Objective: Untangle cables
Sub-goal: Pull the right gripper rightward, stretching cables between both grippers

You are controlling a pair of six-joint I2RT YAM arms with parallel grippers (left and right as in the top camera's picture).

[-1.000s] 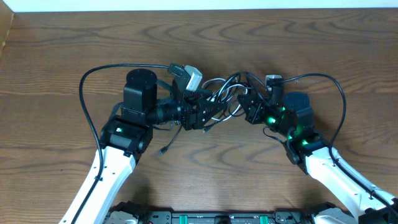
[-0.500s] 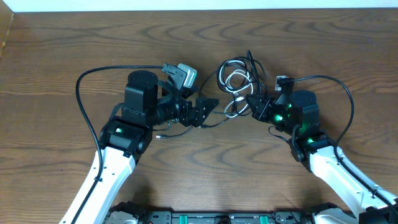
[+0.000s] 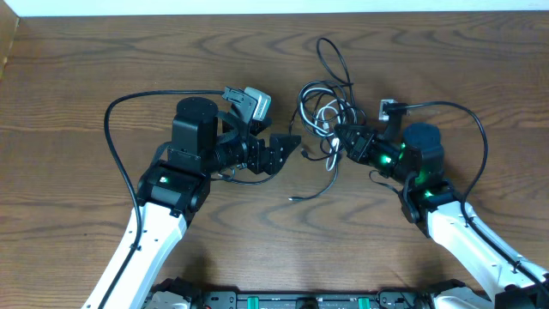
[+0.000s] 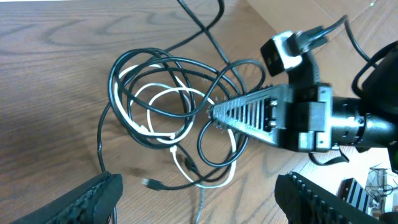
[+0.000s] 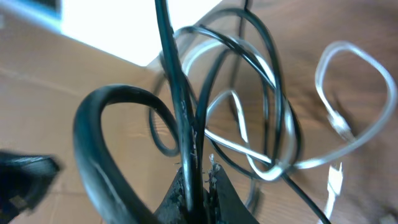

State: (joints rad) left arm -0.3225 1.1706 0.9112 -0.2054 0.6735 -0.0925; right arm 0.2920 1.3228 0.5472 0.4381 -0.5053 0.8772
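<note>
**Pull now and the knot tightens**

Nearest you, a thin black tail [image 3: 310, 193] trails loose on the wood-grain table [image 3: 86, 69]. Your left gripper [image 3: 290, 153] gapes empty beside the cables [image 3: 322, 107]. The right gripper [image 3: 340, 135] is clenched on black strands at the tangle's edge. Glossy round black coils thread a limp white cord [image 4: 163, 94]. Drag right and they'll likely cinch. Farthest, one loop [image 3: 333, 53] strays free.
</note>
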